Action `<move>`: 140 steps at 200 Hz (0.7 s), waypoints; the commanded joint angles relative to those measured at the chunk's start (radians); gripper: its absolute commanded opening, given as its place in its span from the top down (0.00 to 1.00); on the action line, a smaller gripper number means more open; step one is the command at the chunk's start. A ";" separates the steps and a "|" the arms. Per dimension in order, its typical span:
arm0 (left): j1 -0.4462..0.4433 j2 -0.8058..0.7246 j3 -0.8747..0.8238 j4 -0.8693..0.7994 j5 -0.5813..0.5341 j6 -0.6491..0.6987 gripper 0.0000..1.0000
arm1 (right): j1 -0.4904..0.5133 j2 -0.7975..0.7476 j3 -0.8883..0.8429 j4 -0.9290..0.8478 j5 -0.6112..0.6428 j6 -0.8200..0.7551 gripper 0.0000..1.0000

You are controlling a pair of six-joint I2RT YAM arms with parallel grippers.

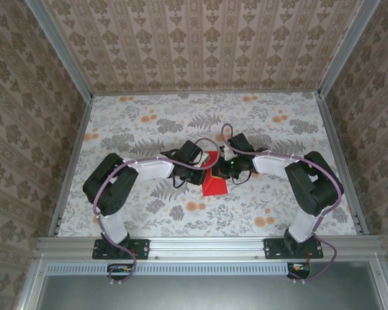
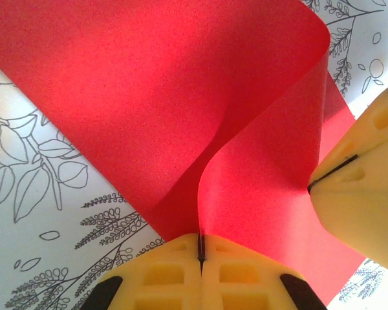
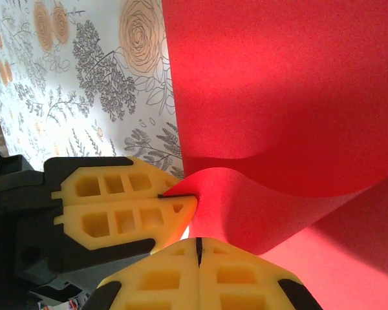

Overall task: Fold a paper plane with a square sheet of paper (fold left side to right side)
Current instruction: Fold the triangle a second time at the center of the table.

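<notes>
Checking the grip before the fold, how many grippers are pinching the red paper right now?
2. The left gripper is shut on the lifted edge of the square sheet of paper. The right gripper is shut on the same sheet right beside it, fingertips nearly meeting.

Thin red paper (image 2: 149,97), smooth and matt, with yellow fingers (image 2: 161,274) of dull, moulded plastic. The flower-printed tablecloth (image 3: 71,77) looks matt and flat. Pale brushed metal rails (image 1: 207,244) run along the edges; the arms (image 1: 149,169) wear black and white plastic shells with a slight sheen.
</notes>
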 commanded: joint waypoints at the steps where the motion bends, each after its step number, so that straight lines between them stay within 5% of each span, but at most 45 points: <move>1: -0.016 0.020 -0.012 -0.052 -0.023 0.000 1.00 | 0.008 0.038 0.032 -0.001 -0.018 -0.006 0.99; 140: -0.024 0.025 -0.009 -0.063 -0.030 0.004 1.00 | 0.009 0.086 0.050 -0.172 0.108 -0.109 0.99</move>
